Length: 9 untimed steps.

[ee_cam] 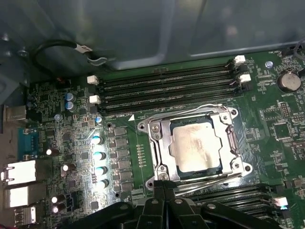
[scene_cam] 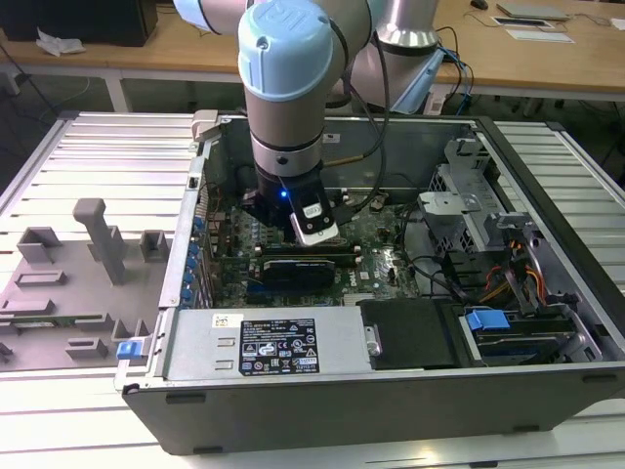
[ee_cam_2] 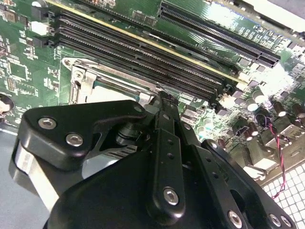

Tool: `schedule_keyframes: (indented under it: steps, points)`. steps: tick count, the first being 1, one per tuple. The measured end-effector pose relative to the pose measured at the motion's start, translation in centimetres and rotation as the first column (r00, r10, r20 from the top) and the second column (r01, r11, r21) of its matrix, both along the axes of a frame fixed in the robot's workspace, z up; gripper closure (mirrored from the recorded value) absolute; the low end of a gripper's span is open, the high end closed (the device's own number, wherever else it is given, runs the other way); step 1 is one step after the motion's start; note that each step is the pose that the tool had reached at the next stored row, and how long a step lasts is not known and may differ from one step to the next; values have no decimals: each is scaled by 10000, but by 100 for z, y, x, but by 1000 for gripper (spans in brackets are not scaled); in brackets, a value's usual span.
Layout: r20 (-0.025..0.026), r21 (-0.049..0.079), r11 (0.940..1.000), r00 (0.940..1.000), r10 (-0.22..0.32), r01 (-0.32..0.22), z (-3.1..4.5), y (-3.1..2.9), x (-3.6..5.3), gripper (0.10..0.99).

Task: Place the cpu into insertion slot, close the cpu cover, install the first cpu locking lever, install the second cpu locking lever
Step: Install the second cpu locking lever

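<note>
In the first wrist view the cpu [ee_cam: 195, 148] lies flat in the insertion slot [ee_cam: 240, 167], its pale silvery-beige top showing. The cpu cover [ee_cam: 163, 143] is down, its grey frame resting around the chip's edges. One thin wire lever [ee_cam: 190, 110] runs along one side of the socket and another lever [ee_cam: 209, 182] along the opposite side. My gripper [ee_cam: 164, 185] is shut, its black fingertips together at the socket's edge by that second lever. In the second wrist view the gripper [ee_cam_2: 164, 99] ends just past a corner of the socket [ee_cam_2: 81, 83].
The arm [scene_cam: 283, 127] reaches down into an open computer case [scene_cam: 391, 376]. Long black memory slots [ee_cam: 167, 88] lie beside the socket, with more [ee_cam: 224, 195] on its other side. Capacitors [ee_cam: 97, 155] stand nearby. Cables and drive bays [scene_cam: 508, 283] fill the exterior view's right.
</note>
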<state>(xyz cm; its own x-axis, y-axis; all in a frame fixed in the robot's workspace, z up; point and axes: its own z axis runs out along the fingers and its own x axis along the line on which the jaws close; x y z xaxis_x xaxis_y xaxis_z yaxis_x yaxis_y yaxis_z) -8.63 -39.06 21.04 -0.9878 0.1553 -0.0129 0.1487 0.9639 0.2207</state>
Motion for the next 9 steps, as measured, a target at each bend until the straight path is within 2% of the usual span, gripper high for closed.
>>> schedule_keyframes:
  steps: [3,4,5,6,9]
  points:
    - [1,59,10000,10000,-1,1,-6,-36,-9,980]
    - [1,265,9997,10000,-1,1,-12,-77,-14,980]
    - [1,488,9988,10000,-2,2,-32,-85,-19,980]
    - [1,587,9983,10000,0,0,-59,-87,-21,980]
    - [0,765,9971,10000,1,-1,-107,-87,-24,980]
